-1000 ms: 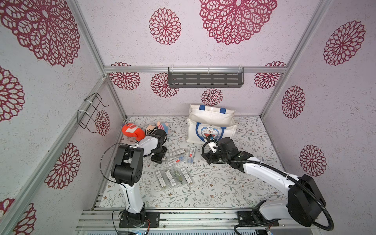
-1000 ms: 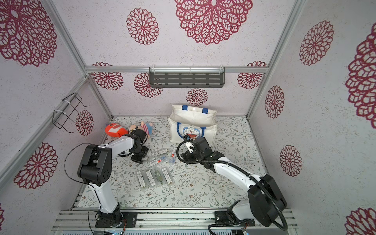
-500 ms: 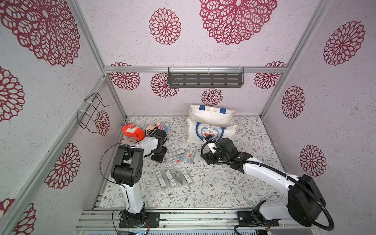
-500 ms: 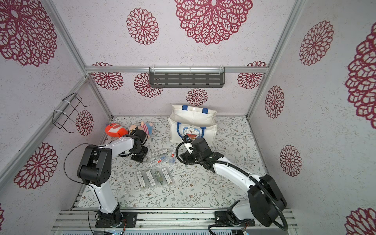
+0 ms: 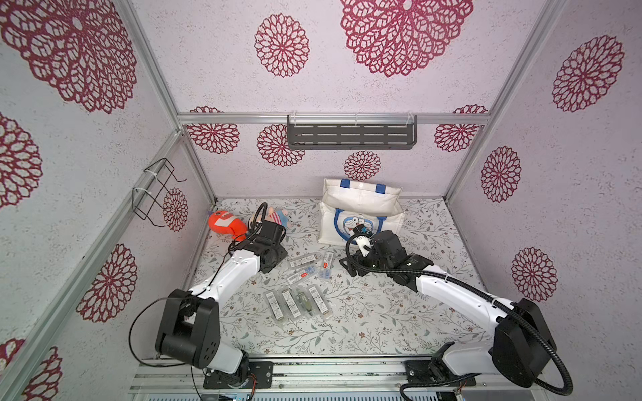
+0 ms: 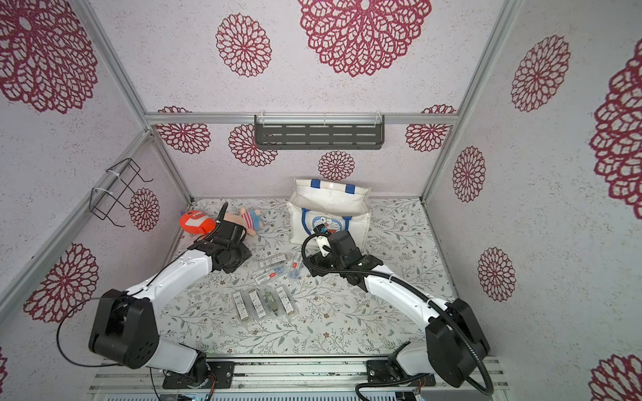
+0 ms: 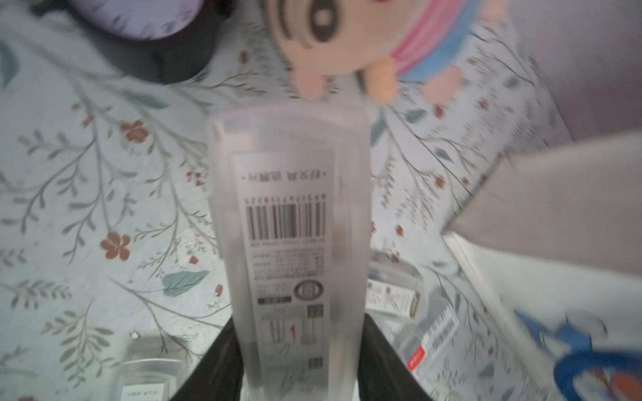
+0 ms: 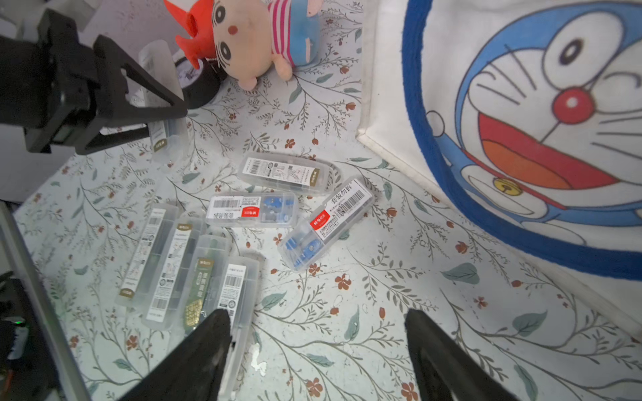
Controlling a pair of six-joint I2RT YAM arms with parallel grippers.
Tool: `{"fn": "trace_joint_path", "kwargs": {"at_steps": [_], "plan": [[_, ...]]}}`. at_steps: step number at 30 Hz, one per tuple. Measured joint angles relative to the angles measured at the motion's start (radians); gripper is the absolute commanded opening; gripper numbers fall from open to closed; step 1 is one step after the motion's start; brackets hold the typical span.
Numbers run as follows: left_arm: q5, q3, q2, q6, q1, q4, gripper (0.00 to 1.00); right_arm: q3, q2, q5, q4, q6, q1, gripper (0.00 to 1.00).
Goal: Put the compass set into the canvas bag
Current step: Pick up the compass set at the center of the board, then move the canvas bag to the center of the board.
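Both top views: high, overlooking the whole table (image 5: pixel 382 330) from its front edge. Wrist views: close, low, sharing the canvas bag (image 8: pixel 521 104).

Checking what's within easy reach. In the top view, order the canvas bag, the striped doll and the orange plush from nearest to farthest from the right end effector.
1. canvas bag: just beyond the right end effector, at the back.
2. striped doll: further off, back left.
3. orange plush: farthest left, near the side wall.

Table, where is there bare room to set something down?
Bare: the table strip between the row of four cases and the near rail, and the patch right of the bag. Crowded: the loose cases mid-table and the plush toys back left.
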Motion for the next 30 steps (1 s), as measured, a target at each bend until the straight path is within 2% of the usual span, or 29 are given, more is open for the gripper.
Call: {"fn": "trace_joint_path", "kwargs": {"at_steps": [4,7,11,21,30], "plan": [[0.044,-0.032,-0.087,0.273,-0.102,0.081,0.30,0.059,0.010,-0.035,-0.045,0.069,-0.025,0.79],[0.069,-0.055,-0.119,0.460,-0.185,0.128,0.27,0.119,0.045,-0.057,-0.058,0.114,-0.032,0.78],[0.114,-0.088,-0.132,0.626,-0.243,0.181,0.25,0.171,0.092,-0.094,-0.060,0.179,-0.032,0.76],[0.243,-0.178,-0.181,0.838,-0.254,0.314,0.25,0.251,0.199,-0.205,-0.037,0.285,-0.026,0.72],[0.300,-0.205,-0.209,0.919,-0.260,0.377,0.25,0.293,0.247,-0.249,-0.006,0.314,-0.026,0.69]]}}
